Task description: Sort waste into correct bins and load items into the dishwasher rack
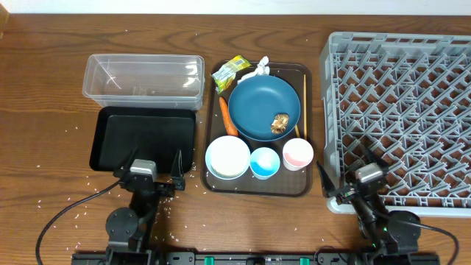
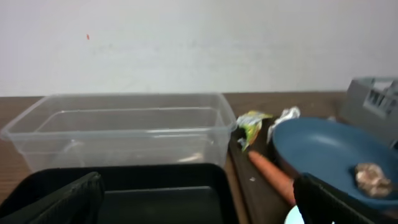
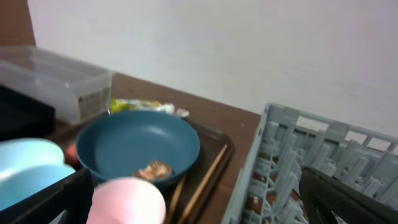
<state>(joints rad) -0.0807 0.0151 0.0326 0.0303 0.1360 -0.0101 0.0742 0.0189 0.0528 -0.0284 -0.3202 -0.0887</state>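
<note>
Both released, empty: left tool (image 1: 157,168), right tool (image 1: 344,165). Nxt, prob: left goes down at far edge of black tray, next to clear tub.

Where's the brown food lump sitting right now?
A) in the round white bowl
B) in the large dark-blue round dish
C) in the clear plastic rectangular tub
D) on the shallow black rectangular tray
B: the overhead view shows the brown food lump lying inside the large dark-blue round dish, towards its right side, and both wrist views show it there as well.
</note>
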